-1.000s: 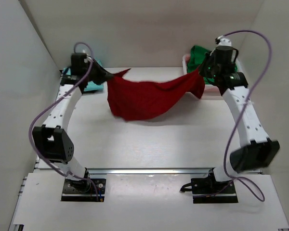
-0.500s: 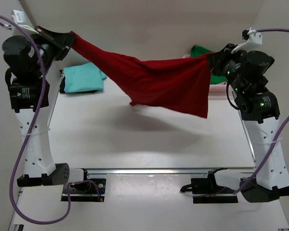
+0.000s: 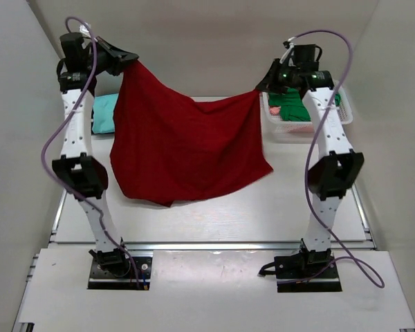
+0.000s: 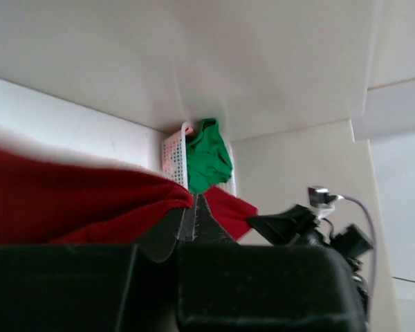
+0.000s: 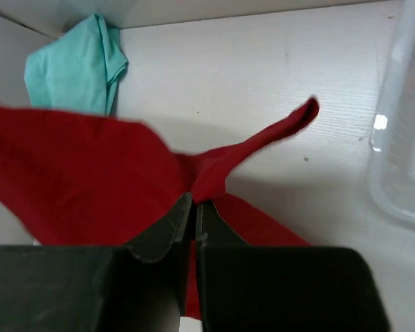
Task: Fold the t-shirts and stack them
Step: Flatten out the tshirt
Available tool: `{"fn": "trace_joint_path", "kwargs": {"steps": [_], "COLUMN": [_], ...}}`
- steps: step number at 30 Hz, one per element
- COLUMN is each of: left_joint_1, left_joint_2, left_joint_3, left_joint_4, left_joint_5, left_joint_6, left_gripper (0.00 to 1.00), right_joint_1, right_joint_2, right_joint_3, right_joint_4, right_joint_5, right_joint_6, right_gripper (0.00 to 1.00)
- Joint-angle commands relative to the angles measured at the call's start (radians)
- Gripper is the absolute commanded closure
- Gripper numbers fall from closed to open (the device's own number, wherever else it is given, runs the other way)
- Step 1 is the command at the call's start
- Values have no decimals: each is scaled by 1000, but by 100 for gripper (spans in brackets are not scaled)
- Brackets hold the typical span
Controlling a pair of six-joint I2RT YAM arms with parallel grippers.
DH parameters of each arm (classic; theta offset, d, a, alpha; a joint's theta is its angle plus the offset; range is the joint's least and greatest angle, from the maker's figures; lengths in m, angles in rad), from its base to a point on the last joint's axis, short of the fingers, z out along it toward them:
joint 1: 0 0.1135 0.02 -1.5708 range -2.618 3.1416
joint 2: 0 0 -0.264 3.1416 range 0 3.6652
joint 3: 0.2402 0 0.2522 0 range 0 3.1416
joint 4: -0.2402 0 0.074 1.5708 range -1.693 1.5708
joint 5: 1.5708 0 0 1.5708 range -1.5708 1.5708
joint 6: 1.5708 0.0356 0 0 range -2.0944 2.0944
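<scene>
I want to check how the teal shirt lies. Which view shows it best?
Right wrist: the teal shirt shows almost whole, beyond the red shirt. The top view shows only a strip beside the hanging red shirt; the left wrist view shows none of it.

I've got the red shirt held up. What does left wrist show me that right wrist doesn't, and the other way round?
Left wrist only: the bright green t-shirt draped over the basket, and the right gripper seen from outside, holding the far corner.
Right wrist only: the light teal t-shirt lying on the table.
Both: the dark red t-shirt, pinched by that camera's own shut fingers (left gripper in its view), and part of the basket.
</scene>
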Motion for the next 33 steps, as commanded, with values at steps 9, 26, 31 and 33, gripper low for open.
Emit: {"fn": "trace_joint_path", "kwargs": {"steps": [9, 26, 31, 33], "left_joint_1": [127, -68, -105, -86], "left_joint_2": [-309, -1356, -1199, -1106], "left_joint_3": [-52, -1953, -1857, -1791], "left_joint_4": [345, 116, 199, 228], "left_joint_5": [237, -84, -101, -89], "left_joint_6": [-252, 40, 112, 172], "left_gripper": [100, 52, 70, 90], "right_joint_1": [-39, -164, -120, -63], "right_joint_2": [-407, -1014, -938, -887], "right_joint_3": [-285, -1471, -1369, -1338], "right_joint_4": [285, 62, 58, 105], "right_joint_5": [-32, 77, 241, 243], "right_joint_6": [-2, 127, 12, -16], "right_gripper": [100, 55, 54, 54]}}
